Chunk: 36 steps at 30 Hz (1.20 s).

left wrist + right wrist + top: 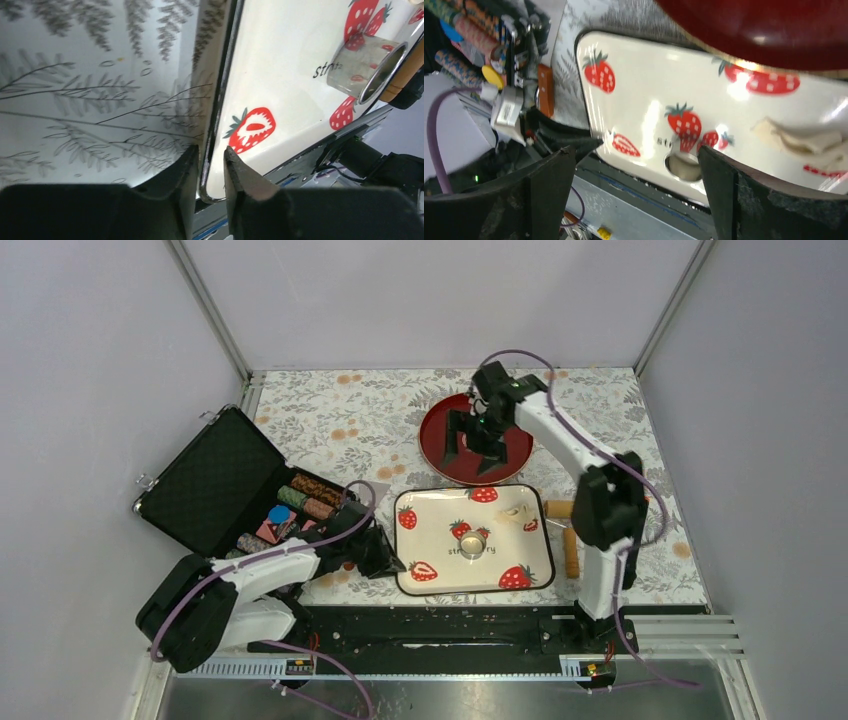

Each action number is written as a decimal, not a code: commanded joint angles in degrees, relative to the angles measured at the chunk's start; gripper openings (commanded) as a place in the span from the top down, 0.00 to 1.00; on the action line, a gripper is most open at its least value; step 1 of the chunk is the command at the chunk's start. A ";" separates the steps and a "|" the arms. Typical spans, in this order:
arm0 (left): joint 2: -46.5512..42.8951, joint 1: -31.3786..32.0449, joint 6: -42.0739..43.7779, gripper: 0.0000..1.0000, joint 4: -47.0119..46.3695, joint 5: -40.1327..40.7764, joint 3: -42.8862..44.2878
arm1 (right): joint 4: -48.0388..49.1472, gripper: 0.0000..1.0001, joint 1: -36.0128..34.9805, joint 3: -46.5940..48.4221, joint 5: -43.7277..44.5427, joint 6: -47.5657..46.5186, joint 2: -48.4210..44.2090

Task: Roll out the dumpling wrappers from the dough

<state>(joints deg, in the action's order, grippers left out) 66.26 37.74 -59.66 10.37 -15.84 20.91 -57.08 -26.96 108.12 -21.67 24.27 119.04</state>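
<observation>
Left gripper (pixel 210 167): jaws slightly open at the left near rim of the strawberry tray (pixel 280 60), not gripping it. Right gripper (pixel 476 445): jaws wide open and empty above the red plate (pixel 432 430). The dough (pixel 518 512) lies as a ragged scrap at the tray's far right. The ring cutter (pixel 472 543) stands mid-tray; the pale patch inside may be a dumpling wrapper (pixel 684 169), though blur prevents confirmation. Recommended: pin the tray and lower the right jaws squarely over the cutter.

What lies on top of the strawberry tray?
A metal ring stands near the middle; a ragged dough scrap lies toward the tray's far right corner. A pale patch shows inside the ring.
</observation>
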 commanded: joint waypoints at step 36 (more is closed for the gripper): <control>-1.36 -10.83 19.41 0.39 28.99 22.80 16.45 | 42.58 0.01 -1.25 -72.53 16.49 9.56 -53.93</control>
<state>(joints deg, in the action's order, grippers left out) 62.43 26.74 -42.70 39.59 4.67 34.68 -16.78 -27.81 35.16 -6.61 33.56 64.99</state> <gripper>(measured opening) 0.646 0.993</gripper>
